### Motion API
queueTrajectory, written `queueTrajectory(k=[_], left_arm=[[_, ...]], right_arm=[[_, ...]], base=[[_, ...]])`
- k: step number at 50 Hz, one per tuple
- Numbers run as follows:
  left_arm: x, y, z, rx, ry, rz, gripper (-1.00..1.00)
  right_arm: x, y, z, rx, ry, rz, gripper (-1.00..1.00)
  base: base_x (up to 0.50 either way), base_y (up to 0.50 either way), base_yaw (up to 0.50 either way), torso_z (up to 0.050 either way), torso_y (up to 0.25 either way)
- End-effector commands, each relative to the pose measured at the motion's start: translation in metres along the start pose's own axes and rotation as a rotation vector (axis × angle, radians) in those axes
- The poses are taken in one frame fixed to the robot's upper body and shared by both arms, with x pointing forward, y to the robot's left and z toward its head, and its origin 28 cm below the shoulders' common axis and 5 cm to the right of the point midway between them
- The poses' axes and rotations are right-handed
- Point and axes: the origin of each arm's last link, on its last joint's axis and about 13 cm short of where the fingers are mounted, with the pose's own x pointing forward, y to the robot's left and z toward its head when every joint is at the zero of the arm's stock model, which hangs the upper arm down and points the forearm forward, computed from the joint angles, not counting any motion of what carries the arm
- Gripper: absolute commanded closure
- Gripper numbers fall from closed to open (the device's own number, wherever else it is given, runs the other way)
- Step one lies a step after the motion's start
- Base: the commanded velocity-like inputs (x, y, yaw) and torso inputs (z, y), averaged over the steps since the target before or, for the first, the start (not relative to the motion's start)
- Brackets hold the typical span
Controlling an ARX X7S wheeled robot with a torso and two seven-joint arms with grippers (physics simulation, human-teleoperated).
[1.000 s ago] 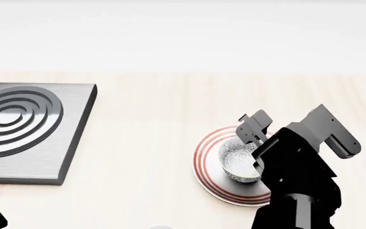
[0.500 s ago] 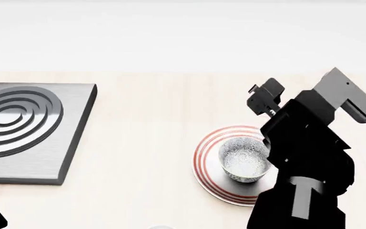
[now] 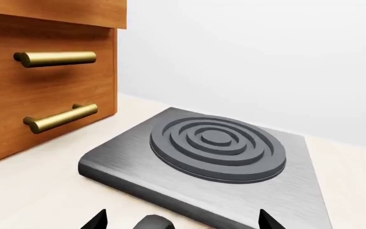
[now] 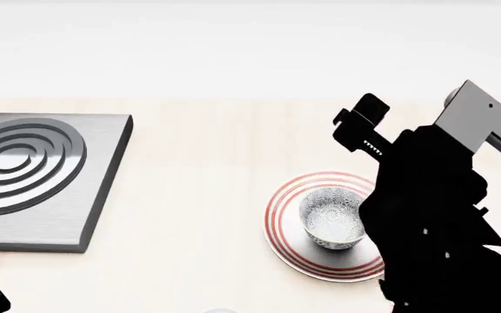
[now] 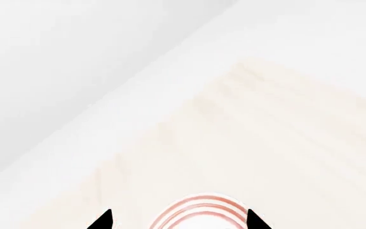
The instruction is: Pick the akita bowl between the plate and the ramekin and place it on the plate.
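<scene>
The speckled akita bowl (image 4: pixel 331 220) stands upright on the red-ringed plate (image 4: pixel 276 225), right of the table's middle. My right gripper (image 4: pixel 357 125) hangs above and behind the plate, apart from the bowl, open and empty. In the right wrist view its two dark fingertips (image 5: pixel 103 221) stand wide apart around the plate (image 5: pixel 199 202) rim far below. The ramekin is out of view. My left gripper (image 3: pixel 183 224) is open, low over the table before the burner slab, with nothing held.
A grey metal slab with raised concentric burner rings (image 4: pixel 33 176) lies at the left (image 3: pixel 215 145). Wooden drawers with brass handles (image 3: pixel 43 71) stand beside it. A small dark rounded shape (image 3: pixel 151 223) shows between the left fingertips. My right arm (image 4: pixel 433 222) covers the table's right side.
My right gripper has let go of the bowl and risen up and back from it. The bowl stays on the plate. The left arm has not moved.
</scene>
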Motion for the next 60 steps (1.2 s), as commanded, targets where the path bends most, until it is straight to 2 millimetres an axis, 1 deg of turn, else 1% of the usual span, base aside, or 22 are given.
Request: queueTrajectory(k=[1,15,21,37,41,50,53,54,60], left_arm=[[0.000,0.000,0.000,0.001,-0.001,0.000,-1.00],[-0.001,0.000,0.000,0.002,-0.002,-0.001,-1.00],[-0.001,0.000,0.000,0.002,-0.002,-0.001,-1.00],[-0.001,0.001,0.002,-0.007,-0.010,-0.001,-1.00],[-0.002,0.000,0.003,-0.008,-0.012,-0.003,-1.00],[-0.003,0.000,0.005,-0.018,-0.018,-0.012,-1.00],[-0.003,0.000,0.005,-0.019,-0.019,-0.013,-1.00],[-0.003,0.000,0.005,-0.021,-0.021,-0.017,-1.00],[-0.004,0.000,0.006,-0.026,-0.024,-0.027,-1.00]], right_arm=[[-0.029,-0.002,-0.013,-0.058,-0.049,0.094,-1.00],[-0.051,-0.019,-0.032,-0.118,-0.103,0.131,-1.00],[-0.057,-0.023,-0.039,-0.149,-0.130,0.139,-1.00],[-0.074,-0.043,-0.062,-0.270,-0.281,0.183,-1.00],[-0.075,-0.048,-0.067,-0.283,-0.290,0.178,-1.00],[-0.077,-0.065,-0.087,-0.345,-0.358,0.171,-1.00],[-0.078,-0.068,-0.091,-0.336,-0.352,0.162,-1.00],[-0.078,-0.072,-0.095,-0.370,-0.379,0.148,-1.00],[-0.078,-0.078,-0.101,-0.391,-0.382,0.129,-1.00]], base=[[0.00,0.00,0.00,0.000,0.000],[0.00,0.00,0.00,0.000,0.000],[0.00,0.00,0.00,0.000,0.000],[0.00,0.00,0.00,0.000,0.000],[0.00,0.00,0.00,0.000,0.000],[0.00,0.00,0.00,0.000,0.000],[0.00,0.00,0.00,0.000,0.000],[0.00,0.00,0.00,0.000,0.000],[0.00,0.00,0.00,0.000,0.000]])
